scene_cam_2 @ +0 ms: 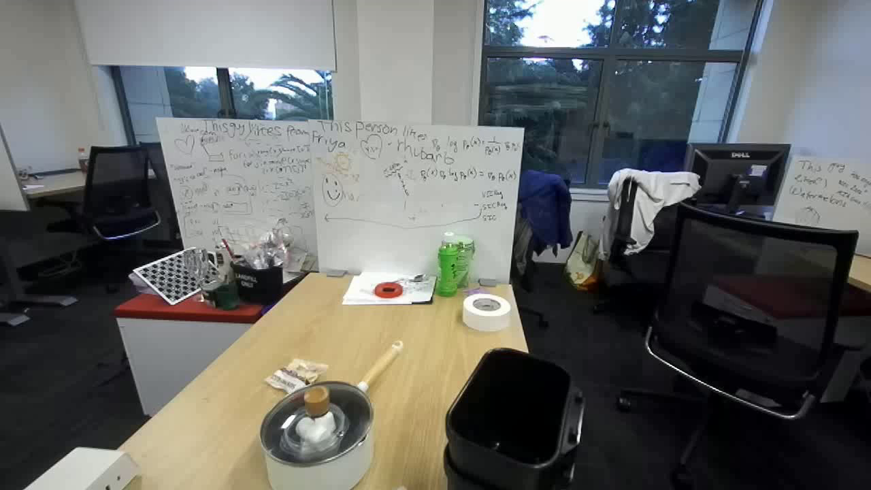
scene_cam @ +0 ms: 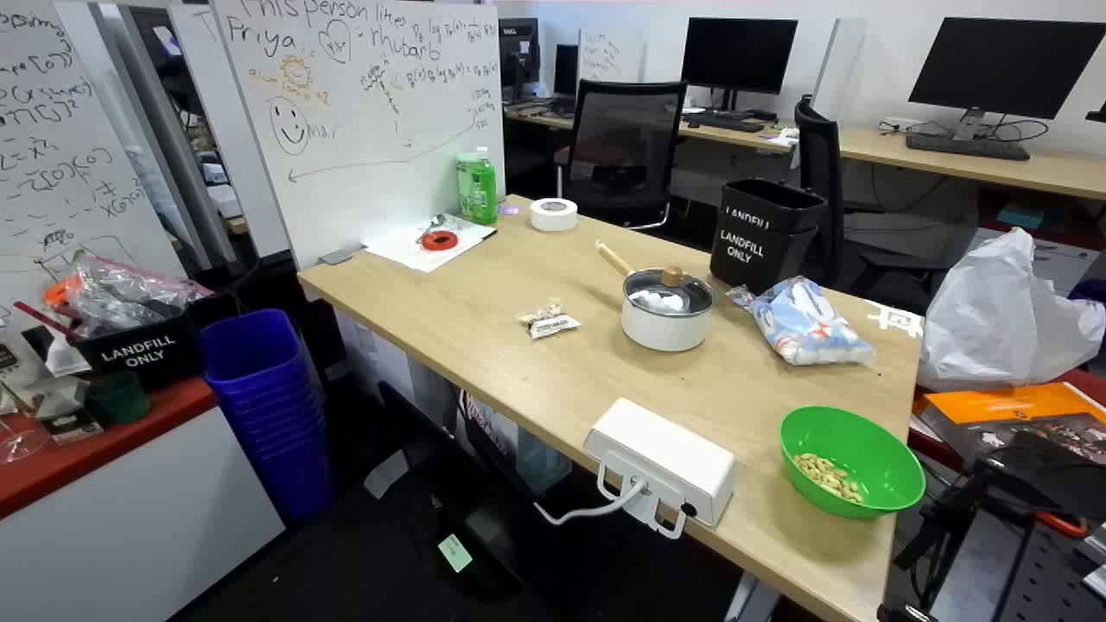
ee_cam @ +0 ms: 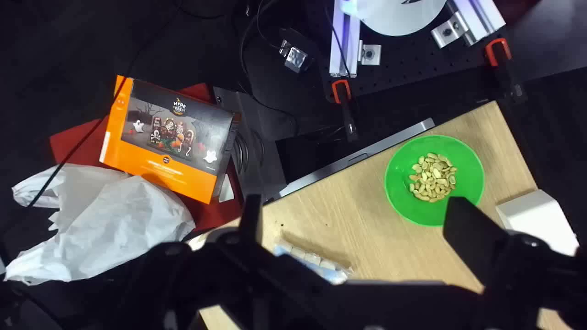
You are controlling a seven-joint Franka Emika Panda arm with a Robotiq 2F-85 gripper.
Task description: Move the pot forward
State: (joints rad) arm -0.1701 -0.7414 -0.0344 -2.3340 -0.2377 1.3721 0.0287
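Gripper: nearest the wrist camera, probably high to clear what stands below.
Table: bears the pot in both exterior views, likely for room to slide it.
Bin: two o'clock from the pot in an exterior view, perhaps kept aside.
Bowl: four o'clock there, holding nuts, likely no part of this job.
Pot: lid on, handle toward ten o'clock, presumably handy for a hold.
Jaws: wide apart, gripping nothing, touching nothing that shows; the pot is not yet reached.
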